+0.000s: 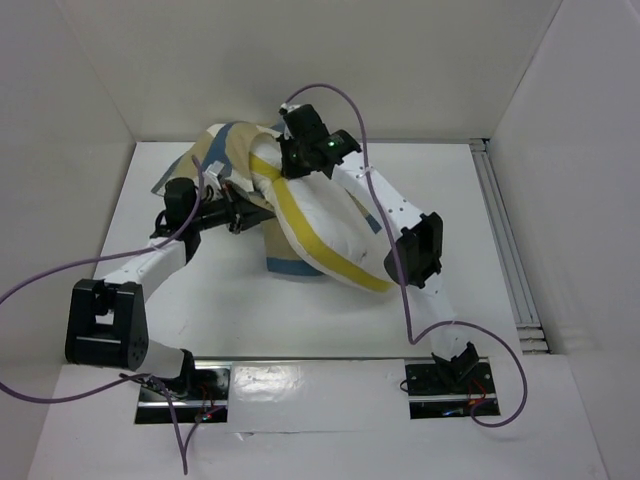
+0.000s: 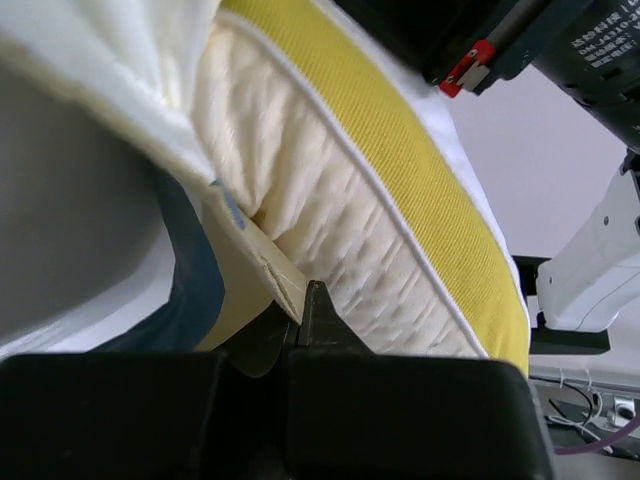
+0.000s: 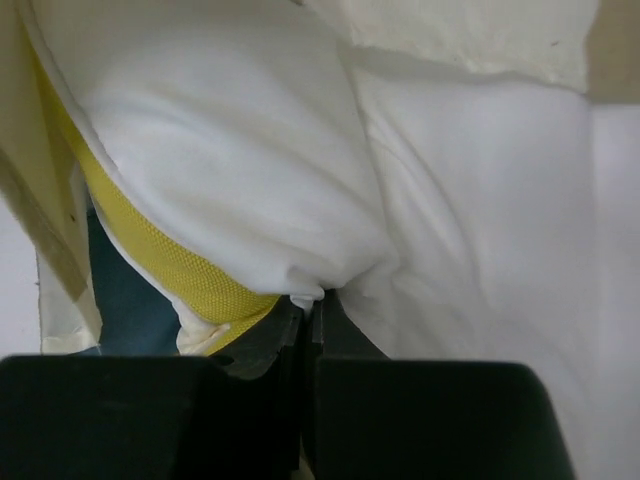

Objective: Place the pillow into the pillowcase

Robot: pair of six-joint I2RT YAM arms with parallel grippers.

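Note:
The pillow [image 1: 320, 225], white and quilted with a broad yellow band, lies humped mid-table, its far end partly inside the pillowcase [image 1: 225, 145] of blue, tan and cream blocks. My left gripper [image 1: 243, 208] sits at the pillow's left side, shut on the pillowcase's tan hem [image 2: 262, 268]; the left gripper [image 2: 302, 310] presses against the quilted pillow [image 2: 330, 230]. My right gripper [image 1: 292, 168] is at the far end, shut on a pinch of the pillow's white fabric [image 3: 230, 170]. The right gripper [image 3: 315, 305] has a blue patch of pillowcase [image 3: 130, 310] to its left.
White walls box in the table on the left, back and right. A metal rail [image 1: 505, 250] runs along the right side. Purple cables [image 1: 60, 275] loop from both arms. The right arm's white link [image 2: 600, 260] shows to the right of the pillow.

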